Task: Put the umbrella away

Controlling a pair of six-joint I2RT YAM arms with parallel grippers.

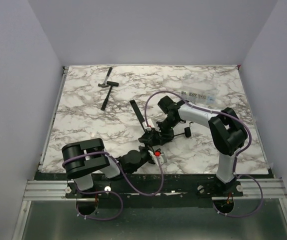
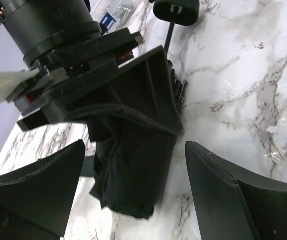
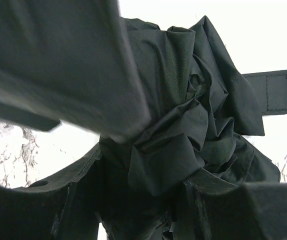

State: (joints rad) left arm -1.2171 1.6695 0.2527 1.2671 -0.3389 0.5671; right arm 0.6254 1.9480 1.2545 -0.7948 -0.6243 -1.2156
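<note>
Near the middle of the marble surface (image 1: pixel 83 120), a little toward the near edge, lies the black umbrella (image 2: pixel 133 165). Its long axis runs roughly across the surface, with the handle (image 1: pixel 187 131) pointing to the right side and the crumpled fabric end toward the centre. The right hand (image 3: pixel 148 145) is clenched around the bunched fabric. The left hand (image 2: pixel 136 150) is spread wide, a finger (image 2: pixel 43 185) standing off on each side of the fabric end, apart from it. A black strap (image 1: pixel 138 112) reaches from the bundle toward the far left. The hammer (image 1: pixel 106 86) lies well apart near the far left corner, with bare marble between. The near edge sits close behind the left hand.
</note>
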